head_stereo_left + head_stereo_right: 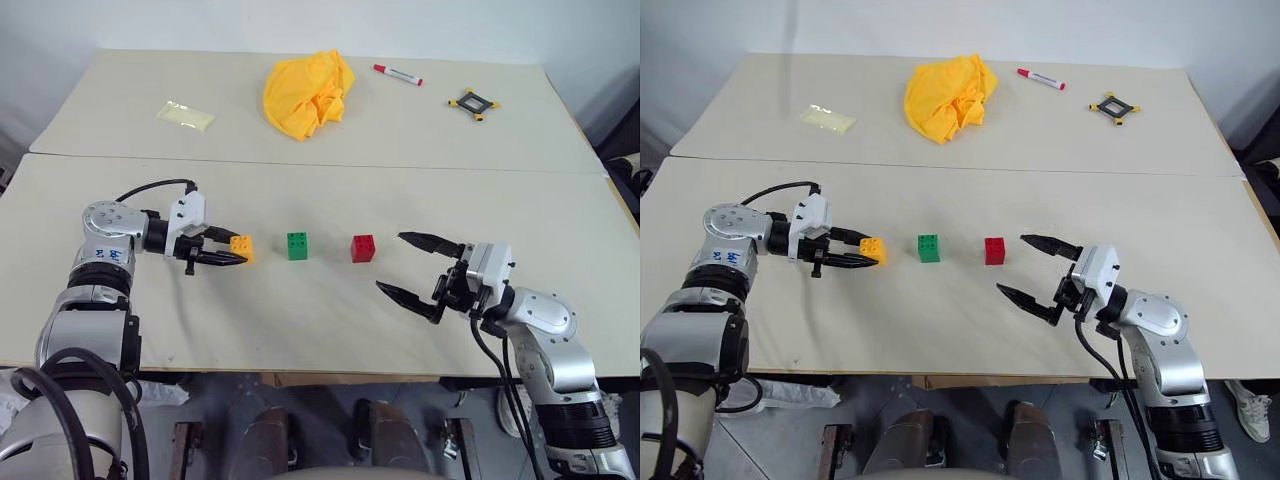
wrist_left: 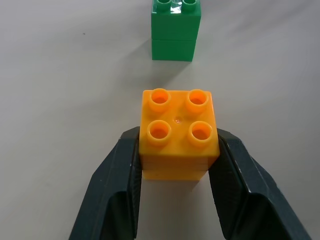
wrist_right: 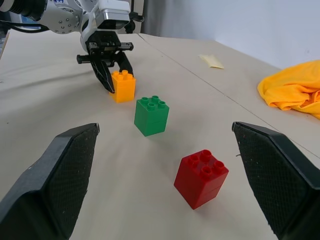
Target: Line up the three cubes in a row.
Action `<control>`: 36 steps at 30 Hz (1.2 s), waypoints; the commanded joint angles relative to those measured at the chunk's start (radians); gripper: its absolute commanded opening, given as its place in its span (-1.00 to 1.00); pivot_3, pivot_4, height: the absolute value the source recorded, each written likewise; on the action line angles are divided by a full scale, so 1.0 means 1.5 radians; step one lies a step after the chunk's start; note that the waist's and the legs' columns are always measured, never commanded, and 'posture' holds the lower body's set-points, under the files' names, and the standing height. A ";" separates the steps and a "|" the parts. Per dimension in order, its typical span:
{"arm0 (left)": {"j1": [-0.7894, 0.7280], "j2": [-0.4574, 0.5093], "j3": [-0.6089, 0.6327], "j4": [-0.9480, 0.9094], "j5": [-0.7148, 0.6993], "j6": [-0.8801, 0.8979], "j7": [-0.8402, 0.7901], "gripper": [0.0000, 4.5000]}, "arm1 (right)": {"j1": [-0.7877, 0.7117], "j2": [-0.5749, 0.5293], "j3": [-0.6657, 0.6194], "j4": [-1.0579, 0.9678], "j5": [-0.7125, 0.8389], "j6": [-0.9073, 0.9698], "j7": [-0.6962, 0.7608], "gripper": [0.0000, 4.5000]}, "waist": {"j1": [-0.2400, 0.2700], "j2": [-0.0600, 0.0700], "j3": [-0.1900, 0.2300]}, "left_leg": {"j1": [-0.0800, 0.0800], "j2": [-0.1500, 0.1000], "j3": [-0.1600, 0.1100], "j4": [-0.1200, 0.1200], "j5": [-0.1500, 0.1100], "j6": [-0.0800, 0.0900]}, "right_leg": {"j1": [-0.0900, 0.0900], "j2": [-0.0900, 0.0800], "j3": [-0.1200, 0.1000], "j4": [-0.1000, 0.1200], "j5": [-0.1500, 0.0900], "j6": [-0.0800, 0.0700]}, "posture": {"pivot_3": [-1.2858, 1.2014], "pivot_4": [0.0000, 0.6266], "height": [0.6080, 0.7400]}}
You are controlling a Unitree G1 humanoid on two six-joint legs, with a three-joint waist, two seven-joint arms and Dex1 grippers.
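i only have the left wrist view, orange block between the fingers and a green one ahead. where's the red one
Observer: The red block stands on the table beyond the green block, roughly in line with it and the orange block.
Operator: is the right gripper near it
Observer: The right gripper sits just past the red block, jaws wide open and holding nothing.
Operator: anything else on the table
Observer: At the far side lie a crumpled yellow cloth, a red marker, a black-and-yellow square frame and a pale packet.
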 commanded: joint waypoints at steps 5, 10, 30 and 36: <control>-0.015 0.013 -0.012 0.016 0.032 -0.034 0.031 -0.33 | 0.014 -0.009 -0.015 -0.041 0.016 0.005 -0.002 1.00 | 0.000 0.000 0.000 | 0.000 0.000 0.000 0.000 0.000 0.000 | 0.000 0.000 0.000 0.000 0.000 0.000 | 0.03 -0.52 1.00; -0.023 0.013 0.008 0.021 0.019 0.001 0.049 0.26 | 0.017 -0.016 -0.017 -0.046 0.022 0.013 0.003 1.00 | 0.000 0.000 0.000 | 0.000 0.000 0.000 0.001 0.000 0.000 | 0.000 0.000 0.000 0.001 0.000 0.000 | 0.03 -0.52 1.00; 0.371 0.129 0.236 -0.416 -0.254 0.235 0.011 0.97 | -0.106 -0.074 -0.052 0.129 0.099 0.010 0.208 1.00 | -0.017 0.000 0.000 | 0.000 0.001 -0.001 0.001 0.000 0.001 | 0.000 -0.002 -0.002 0.001 0.000 0.000 | 0.03 -0.52 1.00; 0.426 0.140 0.277 -0.533 -0.277 0.273 0.095 0.97 | -0.207 -0.078 -0.040 0.284 0.065 -0.029 0.299 1.00 | -0.003 0.000 0.000 | 0.000 0.000 -0.005 0.002 0.000 0.001 | 0.003 -0.002 -0.002 0.001 0.000 0.000 | 0.03 -0.52 1.00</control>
